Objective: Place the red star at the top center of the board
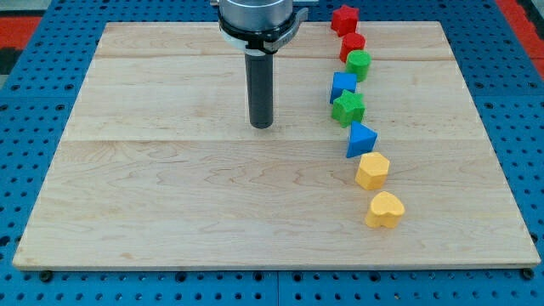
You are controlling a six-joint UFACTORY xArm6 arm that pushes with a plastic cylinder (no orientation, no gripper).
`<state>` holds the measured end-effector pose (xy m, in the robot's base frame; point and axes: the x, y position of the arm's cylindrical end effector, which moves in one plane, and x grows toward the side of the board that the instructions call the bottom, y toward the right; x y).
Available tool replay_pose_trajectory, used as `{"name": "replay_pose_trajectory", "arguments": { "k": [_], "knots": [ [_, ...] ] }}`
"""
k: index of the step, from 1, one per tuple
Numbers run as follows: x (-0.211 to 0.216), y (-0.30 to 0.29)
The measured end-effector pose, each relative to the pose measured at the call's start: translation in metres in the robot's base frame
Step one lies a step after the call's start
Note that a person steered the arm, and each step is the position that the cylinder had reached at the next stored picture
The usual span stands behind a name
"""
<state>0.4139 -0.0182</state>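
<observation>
My tip (262, 126) is resting on the bare wooden board (170, 195), holding nothing and touching no block. The red star (344, 18) is sitting well off toward the view's upper right of my tip, heading a curving line of blocks.

Pale wooden board (170, 195) carries eight coloured blocks along the view's right.
</observation>
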Motion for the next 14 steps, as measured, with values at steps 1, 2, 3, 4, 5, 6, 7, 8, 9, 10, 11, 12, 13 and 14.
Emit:
{"name": "replay_pose_trajectory", "arguments": {
  "k": [1, 2, 3, 4, 5, 6, 7, 8, 9, 10, 11, 12, 13, 14],
  "knots": [
    [0.001, 0.000],
    [0.007, -0.023],
    [0.006, -0.018],
    [-0.045, -0.013],
    [-0.137, -0.045],
    [-0.218, -0.045],
    [-0.222, -0.037],
    [-0.210, -0.025],
    [-0.096, -0.013],
    [0.028, -0.018],
    [0.146, -0.021],
    [0.204, 0.022],
    [0.203, 0.078],
    [0.199, 0.185]
  ]
}}
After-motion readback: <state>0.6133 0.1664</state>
